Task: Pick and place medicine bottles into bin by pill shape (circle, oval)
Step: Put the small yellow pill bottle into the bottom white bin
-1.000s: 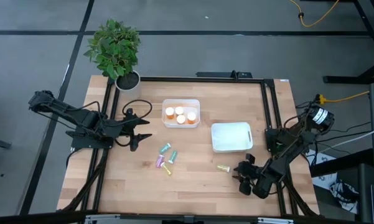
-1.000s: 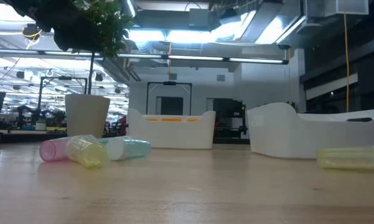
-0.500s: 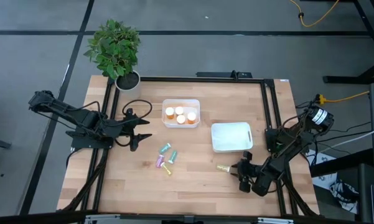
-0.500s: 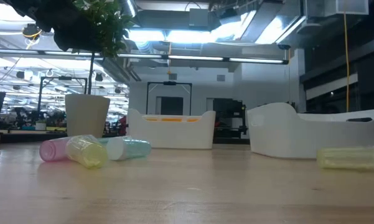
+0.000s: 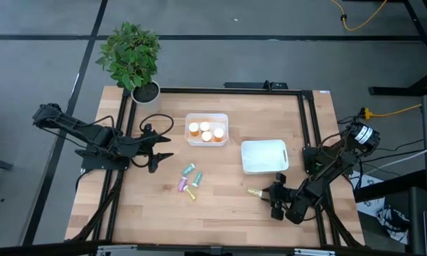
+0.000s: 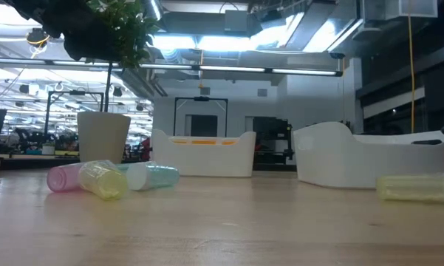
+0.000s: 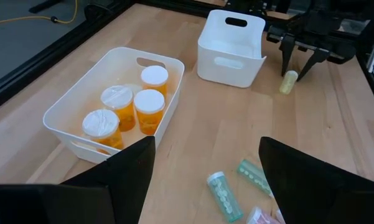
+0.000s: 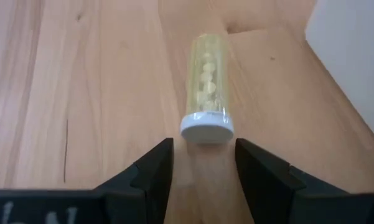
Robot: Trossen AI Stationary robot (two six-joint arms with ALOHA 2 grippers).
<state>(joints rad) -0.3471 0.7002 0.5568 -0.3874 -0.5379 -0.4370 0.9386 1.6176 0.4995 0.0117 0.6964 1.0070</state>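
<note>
Fingers of the right gripper (image 8: 199, 163) stand apart with nothing between them, low over the surface (image 5: 220, 213) at its near right. The yellow bottle (image 8: 206, 92) lies on its side straight ahead of them, its white cap end facing the gap and its long axis running away in line with the reach, so the fingers would straddle it cap first rather than across its width. It rests just near of the empty white bin (image 5: 264, 156), apart from it. The left gripper (image 5: 158, 148) waits well off at the left, fingers spread wide and empty, nearer the loose bottles (image 5: 190, 179) at mid surface. My judgement: the right arm is plainly the closer one for this yellow bottle.
</note>
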